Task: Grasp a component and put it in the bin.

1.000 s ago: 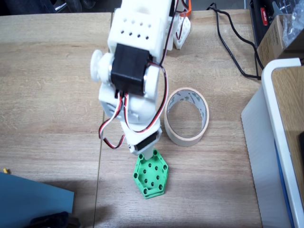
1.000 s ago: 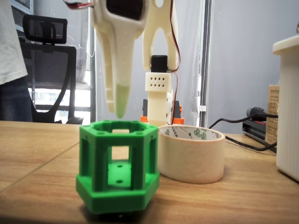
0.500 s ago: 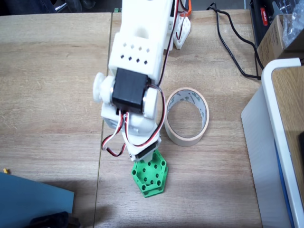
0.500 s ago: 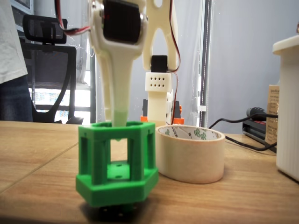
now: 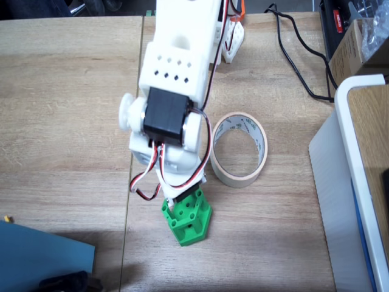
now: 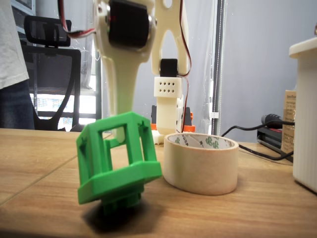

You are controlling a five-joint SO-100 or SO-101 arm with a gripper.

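wood-grain table point(image 5: 61, 91), black cable point(image 5: 298, 61) snaking across the top right, big white-rimmed box point(image 5: 355, 176) on the right edge, blue sheet point(image 5: 42, 258) bottom left, black office chair point(image 6: 52, 74) behind

White arm bent steeply down — end effector point(image 5: 184, 205) pointing at the tabletop
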